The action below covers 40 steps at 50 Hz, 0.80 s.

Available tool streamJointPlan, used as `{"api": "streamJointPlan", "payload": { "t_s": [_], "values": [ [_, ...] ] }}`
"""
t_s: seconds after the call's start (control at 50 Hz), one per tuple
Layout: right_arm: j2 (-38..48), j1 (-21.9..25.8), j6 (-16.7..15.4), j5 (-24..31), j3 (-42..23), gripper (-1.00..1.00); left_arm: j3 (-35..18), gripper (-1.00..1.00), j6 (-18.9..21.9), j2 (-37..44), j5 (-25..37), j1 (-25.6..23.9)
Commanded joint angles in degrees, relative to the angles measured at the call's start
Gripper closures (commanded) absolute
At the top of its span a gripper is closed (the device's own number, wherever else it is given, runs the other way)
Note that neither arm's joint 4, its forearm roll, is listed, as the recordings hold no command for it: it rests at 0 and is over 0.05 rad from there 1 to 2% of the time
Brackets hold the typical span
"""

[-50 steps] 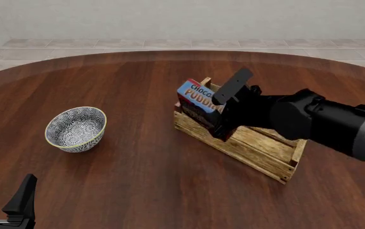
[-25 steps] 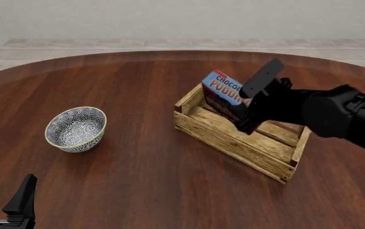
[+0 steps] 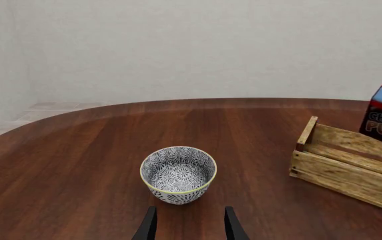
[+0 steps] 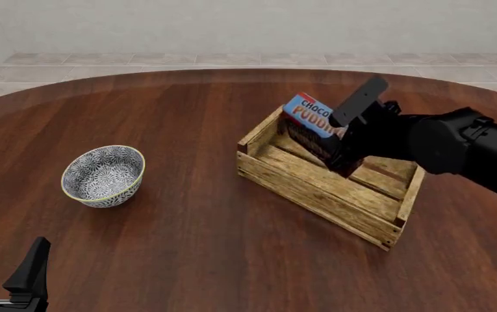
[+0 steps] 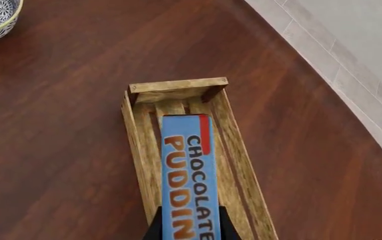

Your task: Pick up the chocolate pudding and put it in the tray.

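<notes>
While held over the tray (image 4: 318, 188), chocolate pudding (image 4: 310, 112), brown and orange "CHOCOLATE PUDDING" lettering

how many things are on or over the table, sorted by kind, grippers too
Cartons: 1, the light-blue-topped chocolate pudding carton, held over the crate
Crates: 1, the light wooden slatted tray
Bowls: 1, the round blue-white patterned bowl
Grippers: 2, the left gripper, open, and the right gripper, shut on the carton
Total: 5
</notes>
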Motion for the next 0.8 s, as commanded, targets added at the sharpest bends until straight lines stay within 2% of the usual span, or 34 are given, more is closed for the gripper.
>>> {"api": "streamJointPlan", "payload": {
  "t_s": [0.02,0.34,0.8],
  "values": [
    [2.14,-1.07,0.56,0.81,-2.67,1.0,0.0,-1.0,0.0,0.0,0.0,0.0],
    [4.31,-2.5,0.66,0.36,-3.56,1.0,0.0,-1.0,0.0,0.0,0.0,0.0],
    [7.5,-3.5,2.47,-2.16,-3.21,1.0,0.0,-1.0,0.0,0.0,0.0,0.0]
  ]
}}
